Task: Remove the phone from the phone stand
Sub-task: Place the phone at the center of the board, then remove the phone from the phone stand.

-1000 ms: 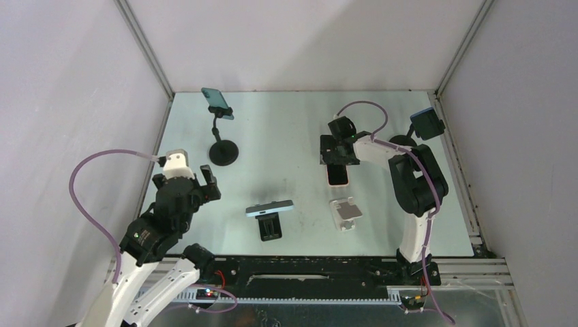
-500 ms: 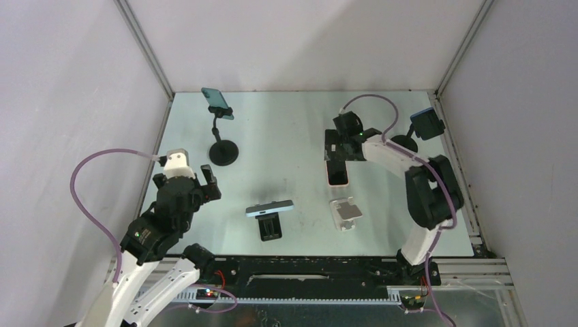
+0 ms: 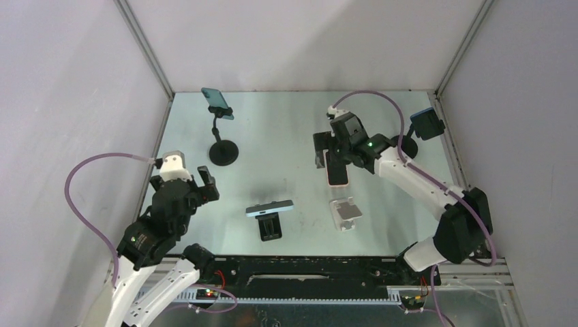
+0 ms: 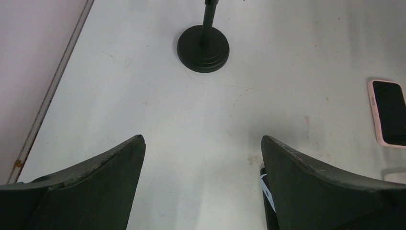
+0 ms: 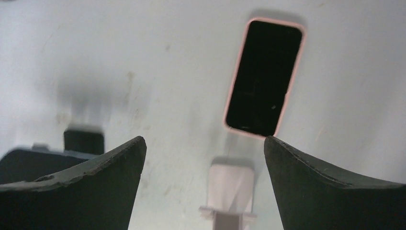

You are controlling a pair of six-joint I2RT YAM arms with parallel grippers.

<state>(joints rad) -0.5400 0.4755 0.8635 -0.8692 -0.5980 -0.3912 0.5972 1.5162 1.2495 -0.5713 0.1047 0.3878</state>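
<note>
Hovering with jaws spread wide, the right tool hangs over the pink-cased phone, lying flat on the tabletop right of centre just beyond its empty white stand: slim, rigid, probably light, glass slick, so pinch its long cased edges.

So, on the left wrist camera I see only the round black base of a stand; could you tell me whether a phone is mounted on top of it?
Observer: Yes, a teal phone is clamped at the top of that gooseneck stand.
Operator: Thank you. Is the pink phone at my right edge being held?
Observer: No, it lies flat on the table, and the right gripper near it has its jaws open and empty.
Operator: Is any other stand loaded?
Observer: Yes, a pale blue phone rests on a low black stand near the front edge.
</note>
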